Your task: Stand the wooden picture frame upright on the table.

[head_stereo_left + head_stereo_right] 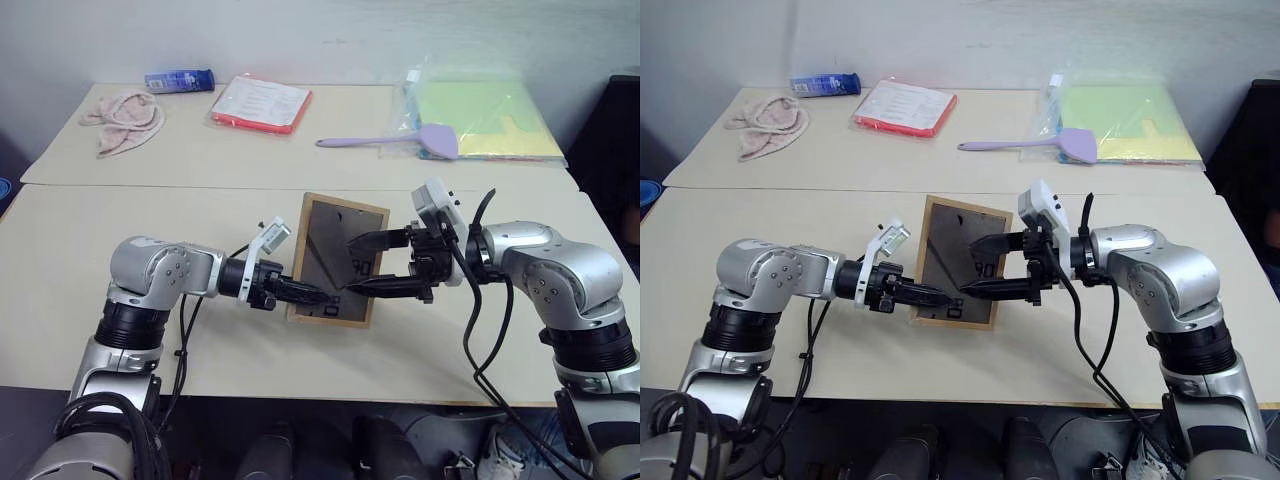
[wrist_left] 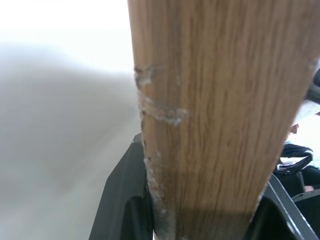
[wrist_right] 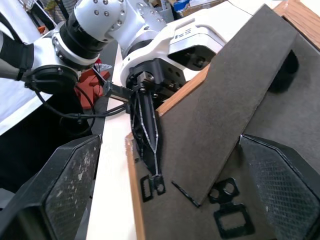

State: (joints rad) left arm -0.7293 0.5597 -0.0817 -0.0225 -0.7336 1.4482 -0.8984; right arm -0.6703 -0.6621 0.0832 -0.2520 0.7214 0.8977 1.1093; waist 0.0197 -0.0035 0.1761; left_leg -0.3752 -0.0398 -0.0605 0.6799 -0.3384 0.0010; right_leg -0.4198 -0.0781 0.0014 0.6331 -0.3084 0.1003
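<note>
The wooden picture frame is held nearly upright over the near panel of the table, its dark grey back toward me. My left gripper is shut on the frame's lower left edge; in the left wrist view the light wood edge sits between the black fingers. My right gripper is open at the back of the frame, one finger high and one low. In the right wrist view its fingers spread wide on either side of the fold-out stand.
On the far panel lie a pink cloth, a blue packet, a red-edged flat packet, a purple spatula and a clear bag of yellow-green sheets. A seam joins the two panels.
</note>
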